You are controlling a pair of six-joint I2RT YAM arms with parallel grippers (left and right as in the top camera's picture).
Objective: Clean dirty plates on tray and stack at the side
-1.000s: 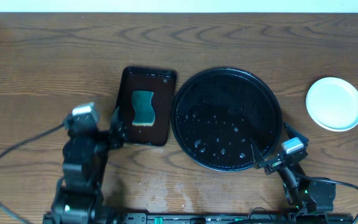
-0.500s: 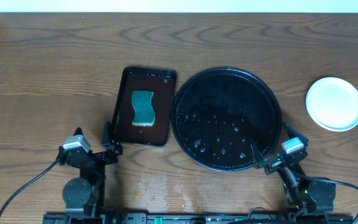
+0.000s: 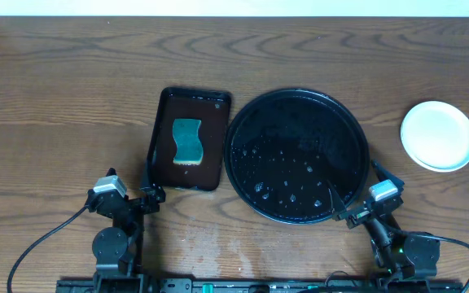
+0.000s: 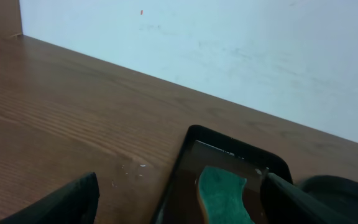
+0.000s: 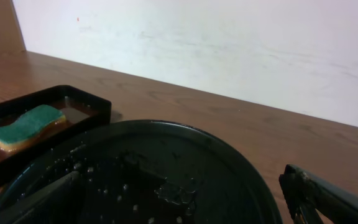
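Right fingers (image 5: 328,198) wide, empty, at near rim of the tray (image 3: 300,122); left fingers (image 4: 73,204) wide; plates (image 3: 438,135) far right.

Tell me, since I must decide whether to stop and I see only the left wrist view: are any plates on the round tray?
Observer: No. Overhead, the tray holds only water drops.
Operator: Where are they stacked?
Observer: The plates sit on the table, right of the tray; I cannot count them from above.
Operator: And the other arm?
Observer: The right gripper is open and empty, by the tray's near right rim.
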